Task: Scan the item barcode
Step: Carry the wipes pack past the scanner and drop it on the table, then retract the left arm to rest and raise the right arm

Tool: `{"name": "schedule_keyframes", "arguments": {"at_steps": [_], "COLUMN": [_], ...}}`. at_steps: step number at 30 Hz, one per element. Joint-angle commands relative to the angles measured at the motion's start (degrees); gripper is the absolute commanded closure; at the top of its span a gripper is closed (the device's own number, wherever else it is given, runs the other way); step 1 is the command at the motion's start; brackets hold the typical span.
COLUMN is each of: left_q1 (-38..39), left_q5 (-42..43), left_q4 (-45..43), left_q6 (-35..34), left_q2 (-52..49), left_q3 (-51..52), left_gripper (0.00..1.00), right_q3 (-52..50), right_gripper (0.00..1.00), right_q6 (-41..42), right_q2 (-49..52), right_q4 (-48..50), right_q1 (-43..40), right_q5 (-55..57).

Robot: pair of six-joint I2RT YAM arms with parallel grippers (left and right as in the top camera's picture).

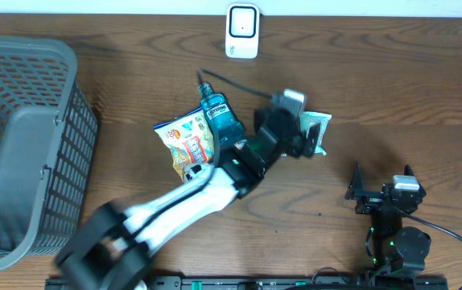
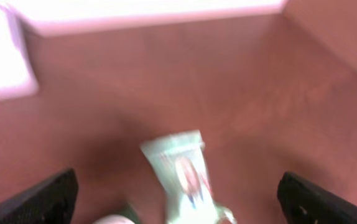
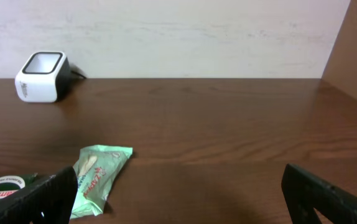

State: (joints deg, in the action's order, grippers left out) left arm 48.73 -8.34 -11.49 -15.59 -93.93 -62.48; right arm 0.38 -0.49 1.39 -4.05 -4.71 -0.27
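A pale green snack packet lies flat on the wooden table, right of centre. My left gripper hovers over it. In the blurred left wrist view the packet sits between the two black fingertips, which stand far apart and touch nothing. The white barcode scanner stands at the table's far edge, apart from the packet. My right gripper rests open near the front right. Its view shows the packet to the left and the scanner beyond.
A grey mesh basket fills the left side. A colourful snack bag and a teal mouthwash bottle lie under the left arm, left of the packet. A black cable runs from the left gripper back along the left arm.
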Motion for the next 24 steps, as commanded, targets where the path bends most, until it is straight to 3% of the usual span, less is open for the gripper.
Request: {"name": "schedule_keyframes", "arguments": {"at_steps": [1,9,12,19,24], "left_q1": [-1.97,-6.49,-7.8,-8.81,-8.92], "left_q5": [-14.34,-28.59,-33.16,-27.34,-19.74], "left_q4": [3.67,4.24,6.58,12.0,19.82], "left_q6": [17.9,44.7,49.79,50.9,47.04], "left_q2": [9.16,20.26,22.6,30.58,40.24], "left_q3": [-6.38,-11.67,-11.63,-11.28,-9.51], "left_gripper": [0.02,0.02,0.02,0.02,0.02], "right_q3": [-0.07,-0.07,-0.07,-0.07,-0.07], "right_gripper": [0.01,0.01,0.01,0.01,0.01], "right_q6": [-0.44,-0.46,-0.44,-0.44,-0.46], "right_q2": [-0.26,-0.26,-0.26,-0.26,-0.26], "right_q4": [-0.24,-0.24,-0.24,-0.24,-0.24], "right_q1": [-0.13,-0.13,-0.13,-0.13,-0.13], "right_q5": [-0.13,-0.13,-0.13,-0.13,-0.13]}}
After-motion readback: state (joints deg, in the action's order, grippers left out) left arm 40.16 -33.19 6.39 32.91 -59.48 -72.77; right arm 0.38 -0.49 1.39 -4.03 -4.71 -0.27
